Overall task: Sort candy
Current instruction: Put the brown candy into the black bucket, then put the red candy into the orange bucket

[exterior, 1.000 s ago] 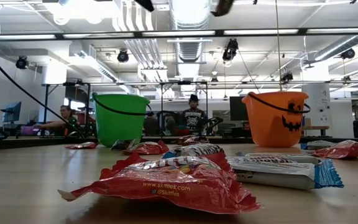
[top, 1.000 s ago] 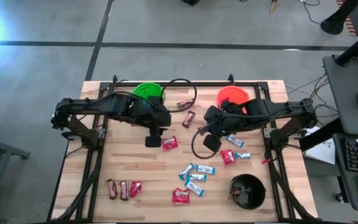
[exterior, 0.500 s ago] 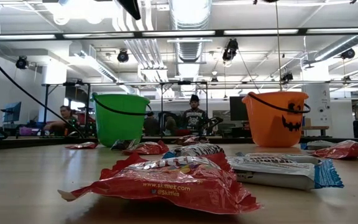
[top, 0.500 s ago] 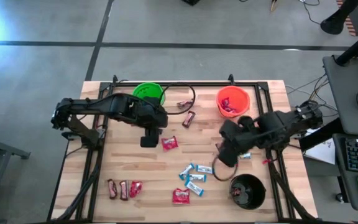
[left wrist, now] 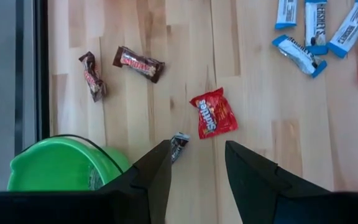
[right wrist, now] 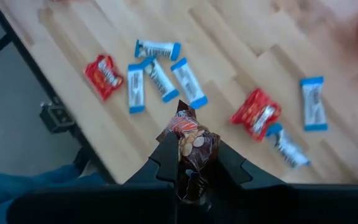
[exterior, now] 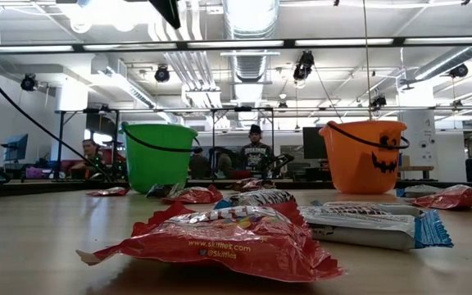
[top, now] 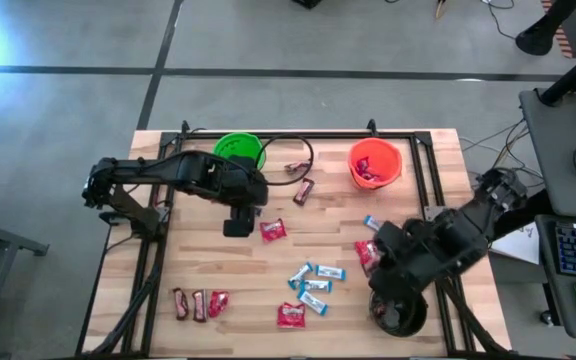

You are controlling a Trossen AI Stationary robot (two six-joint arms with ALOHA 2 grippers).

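Right now the right gripper (right wrist: 190, 163) is clamped on a dark brown bar (right wrist: 190, 140), over the black bucket (top: 400, 312) at the desk's (top: 198, 270) near right corner. Crinkly, light and soft, such wrappers probably slip; pinching across the middle seems safest. Meanwhile the left gripper (left wrist: 196, 167) hangs with fingers apart high over the desk, to the left of a red packet (left wrist: 214, 112), light-blue-and-white bars (left wrist: 300, 53) farther off.
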